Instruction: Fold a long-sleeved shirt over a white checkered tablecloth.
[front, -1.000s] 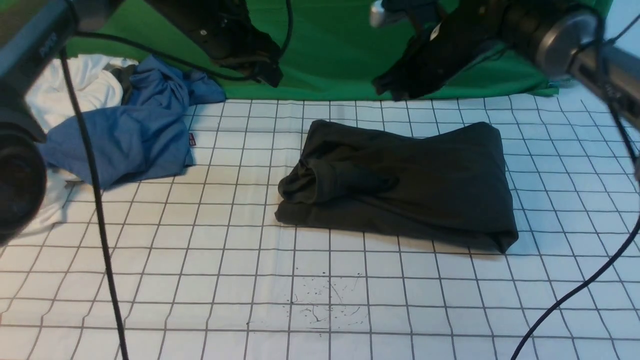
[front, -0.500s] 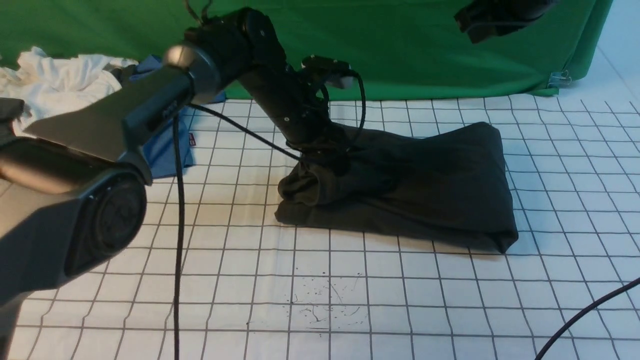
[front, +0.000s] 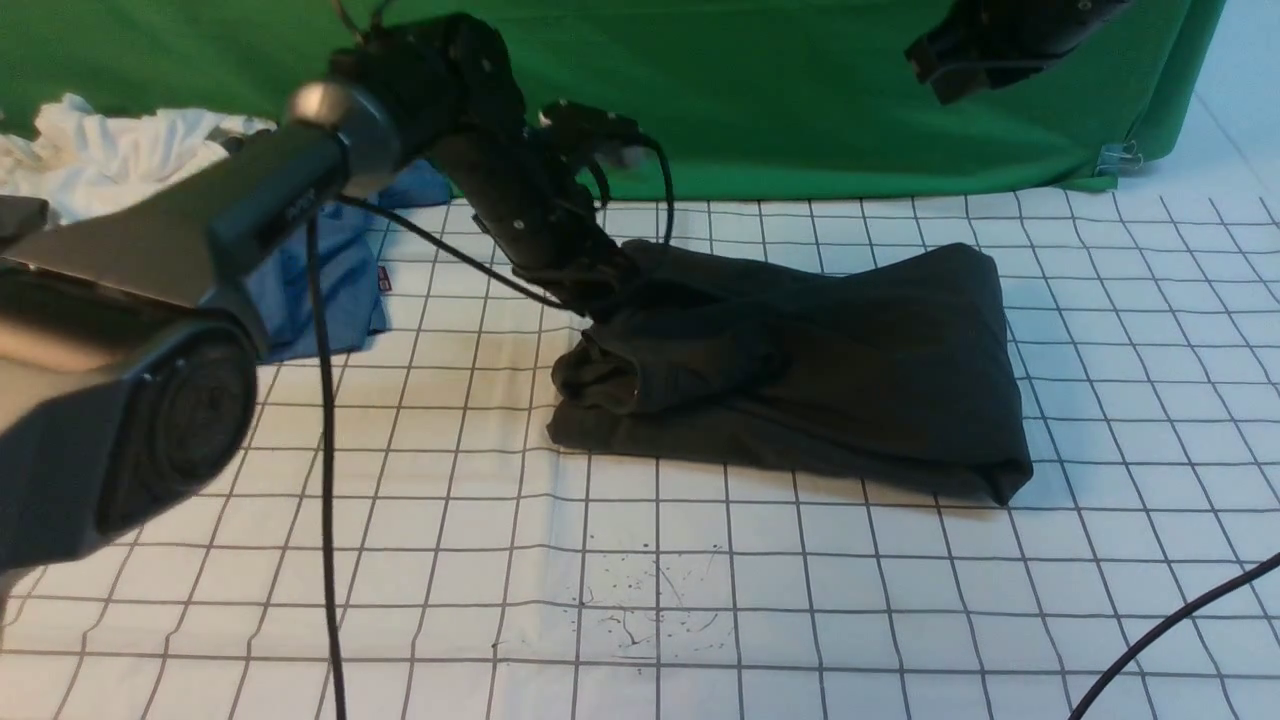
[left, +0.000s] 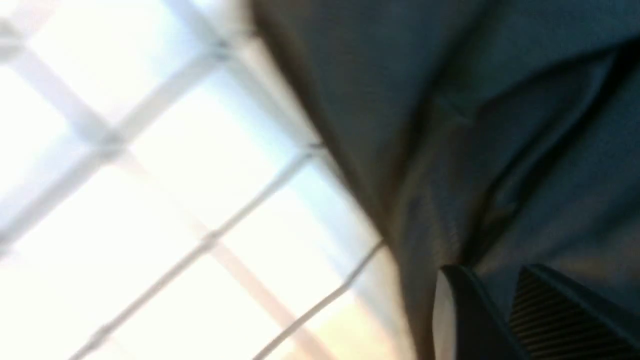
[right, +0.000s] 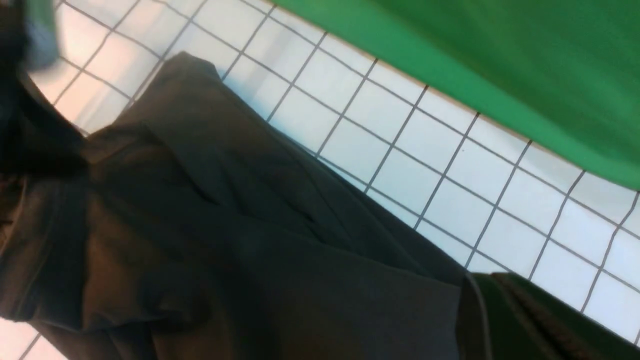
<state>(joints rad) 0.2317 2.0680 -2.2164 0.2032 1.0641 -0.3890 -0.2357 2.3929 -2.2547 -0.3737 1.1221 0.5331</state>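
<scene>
- The long-sleeved shirt lies folded into a thick dark bundle on the white checkered tablecloth, its bunched, rolled end toward the robot's left.
- The left gripper is down at the far left corner of that bundle, its tip buried in the cloth; the left wrist view (badly blurred) shows the fingers close together with shirt fabric between and around them, so it appears pinched onto the shirt.
- The right gripper hangs high above the bundle's far right side, well clear of it, in front of the green backdrop; its jaws are closed on nothing.
- Beyond the left arm, farther to the left, lie a blue garment and a white garment, both crumpled.
</scene>
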